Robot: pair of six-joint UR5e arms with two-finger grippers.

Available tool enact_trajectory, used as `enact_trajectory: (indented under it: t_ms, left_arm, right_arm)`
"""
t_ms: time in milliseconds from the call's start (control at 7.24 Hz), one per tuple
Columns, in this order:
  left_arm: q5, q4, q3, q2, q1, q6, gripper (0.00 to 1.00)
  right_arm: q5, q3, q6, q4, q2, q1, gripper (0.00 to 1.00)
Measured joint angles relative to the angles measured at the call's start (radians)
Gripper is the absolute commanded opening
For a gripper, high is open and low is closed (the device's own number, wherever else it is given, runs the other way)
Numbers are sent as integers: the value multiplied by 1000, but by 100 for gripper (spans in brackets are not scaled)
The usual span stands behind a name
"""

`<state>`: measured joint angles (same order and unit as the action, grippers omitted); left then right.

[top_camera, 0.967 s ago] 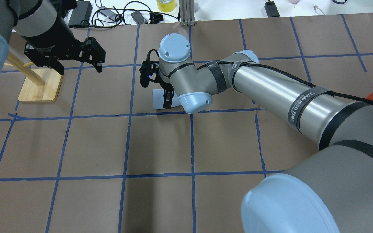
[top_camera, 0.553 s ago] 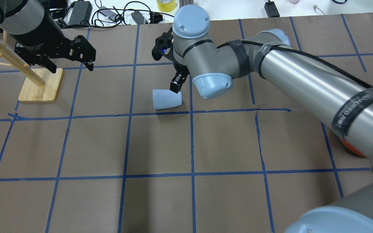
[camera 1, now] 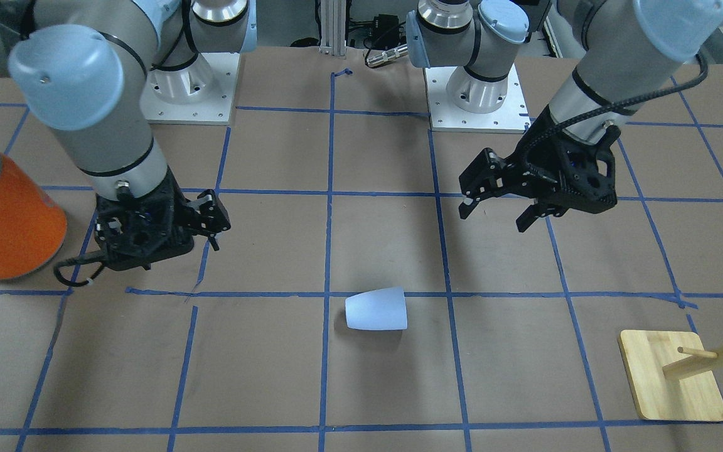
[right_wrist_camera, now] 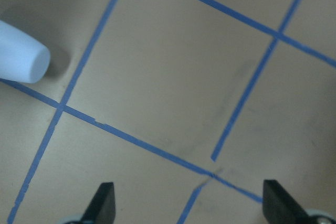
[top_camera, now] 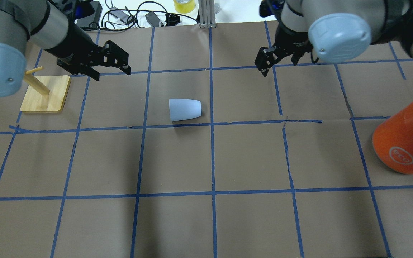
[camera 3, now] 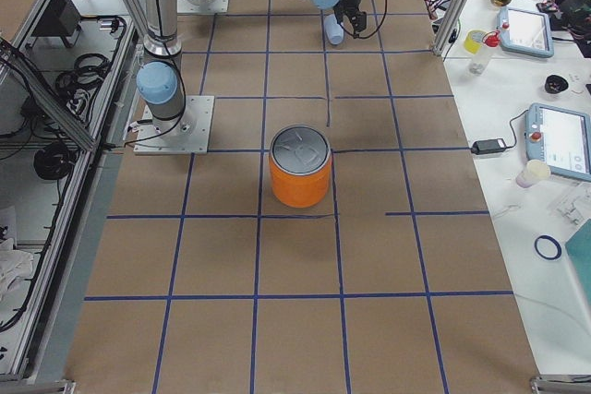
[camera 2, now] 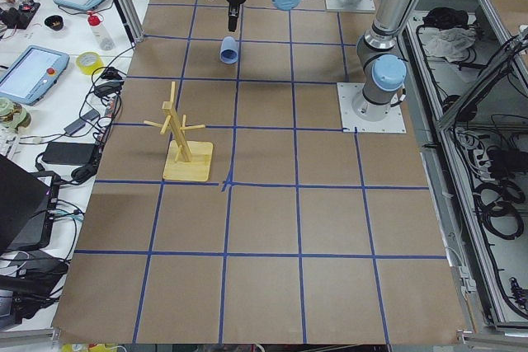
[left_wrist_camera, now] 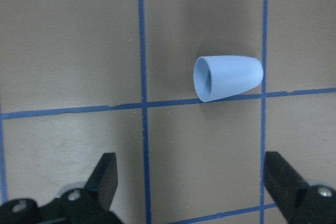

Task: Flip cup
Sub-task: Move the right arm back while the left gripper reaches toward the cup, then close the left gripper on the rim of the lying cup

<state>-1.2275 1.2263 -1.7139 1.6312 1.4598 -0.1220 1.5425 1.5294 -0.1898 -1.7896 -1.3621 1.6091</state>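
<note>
The pale blue cup [top_camera: 185, 109] lies on its side on the brown table [top_camera: 206, 222], just beside a blue tape line [top_camera: 156, 126], its open mouth turned toward the robot's left. The left gripper [top_camera: 112, 73] hangs well apart from it with fingers spread wide and holds nothing. The right gripper [right_wrist_camera: 188, 187] is likewise spread and empty, away from the cup. An orange canister [top_camera: 403, 143] stands far off on the right.

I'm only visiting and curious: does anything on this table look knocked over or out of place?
Yes: the pale blue cup lies on its side near the middle of the table, mouth toward the wooden stand, instead of standing. Both the left gripper and the right gripper are open and clear of it. The orange canister stands upright.
</note>
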Motion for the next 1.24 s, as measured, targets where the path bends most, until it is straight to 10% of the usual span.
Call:
enact_trajectory:
  t_ms: [1244]
  left_arm:
    - [396, -251, -189, 286, -4, 1, 100]
  right_arm:
    - [152, -12, 211, 215, -170, -64, 100]
